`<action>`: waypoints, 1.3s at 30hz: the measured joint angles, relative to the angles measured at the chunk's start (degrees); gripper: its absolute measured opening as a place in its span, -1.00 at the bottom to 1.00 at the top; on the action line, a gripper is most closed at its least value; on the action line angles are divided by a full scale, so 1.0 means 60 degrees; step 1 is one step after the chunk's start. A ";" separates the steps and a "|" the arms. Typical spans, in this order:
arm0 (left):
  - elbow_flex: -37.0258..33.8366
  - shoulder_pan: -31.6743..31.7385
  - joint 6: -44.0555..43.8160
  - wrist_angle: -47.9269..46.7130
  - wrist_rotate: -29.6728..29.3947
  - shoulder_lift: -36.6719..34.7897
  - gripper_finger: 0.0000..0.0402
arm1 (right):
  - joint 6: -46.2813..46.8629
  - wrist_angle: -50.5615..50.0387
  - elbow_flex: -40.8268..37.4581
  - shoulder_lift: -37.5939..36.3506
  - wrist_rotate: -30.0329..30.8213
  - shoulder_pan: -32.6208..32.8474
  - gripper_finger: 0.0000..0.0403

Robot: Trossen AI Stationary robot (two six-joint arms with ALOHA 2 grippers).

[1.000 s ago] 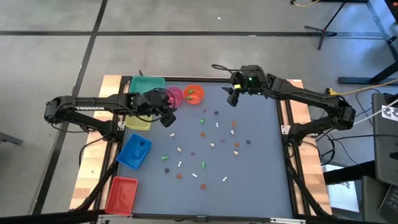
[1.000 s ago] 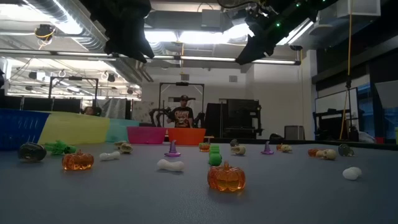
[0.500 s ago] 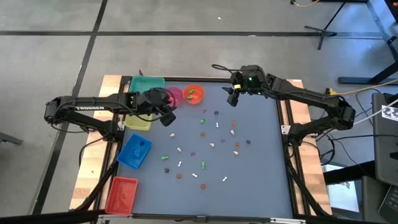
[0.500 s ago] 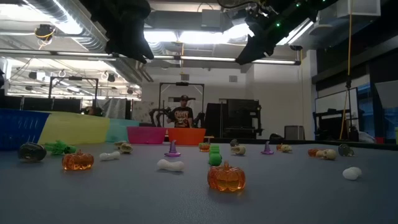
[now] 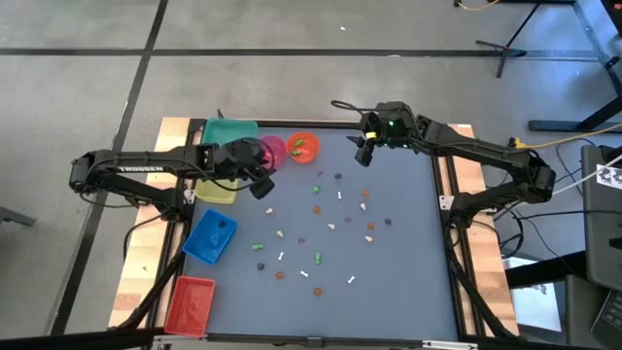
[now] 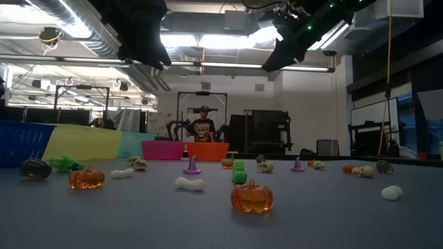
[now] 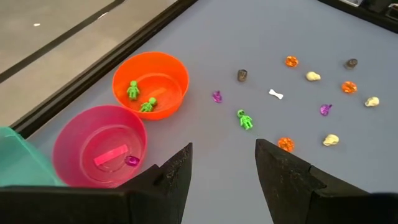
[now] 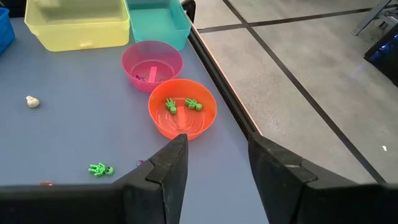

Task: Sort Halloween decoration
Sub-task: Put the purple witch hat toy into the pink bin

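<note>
Lying scattered across the grey table (image 5: 408, 282), the Halloween decoration (image 5: 317, 259) is tiny glossy pumpkins, bones, skulls and green figures. The round orange bowl (image 7: 151, 84) holds 2 green figures; the pink bowl (image 7: 99, 144) 1 purple trinket. Left gripper (image 7: 222, 167) and right gripper (image 8: 212, 158) hover open, empty.

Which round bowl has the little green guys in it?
The orange bowl. Two green figures lie inside it, while the pink bowl beside it holds only a pink strip and a tiny purple piece.
</note>
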 joint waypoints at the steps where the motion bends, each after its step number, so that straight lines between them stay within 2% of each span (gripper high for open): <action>1: 0.0000 -0.0034 -0.0002 0.0002 0.0000 0.0000 -0.21 | 0.0001 -0.0001 0.0000 0.0000 0.0000 0.0000 -0.17; 12: 0.0000 -0.0587 -0.0100 0.0004 0.0855 0.0000 -0.22 | 0.0000 -0.0001 0.0000 0.0000 0.0000 0.0000 -0.17; 21: 0.0350 -0.0719 0.0090 -0.0026 0.1004 0.0190 -0.22 | 0.0004 0.0002 0.0004 0.0000 0.0000 0.0000 -0.17; 29: 0.1963 -0.0670 0.1650 -0.0994 0.1054 0.1762 -0.22 | 0.0003 0.0002 0.0004 0.0000 0.0000 0.0000 -0.17; 34: 0.2280 -0.0588 0.1703 -0.1777 0.1093 0.2770 -0.22 | 0.0004 0.0006 0.0002 0.0000 0.0000 0.0000 -0.17; 39: 0.2324 -0.0606 0.1700 -0.2114 0.1638 0.3429 -0.22 | 0.0000 0.0006 0.0004 0.0000 0.0000 0.0000 -0.17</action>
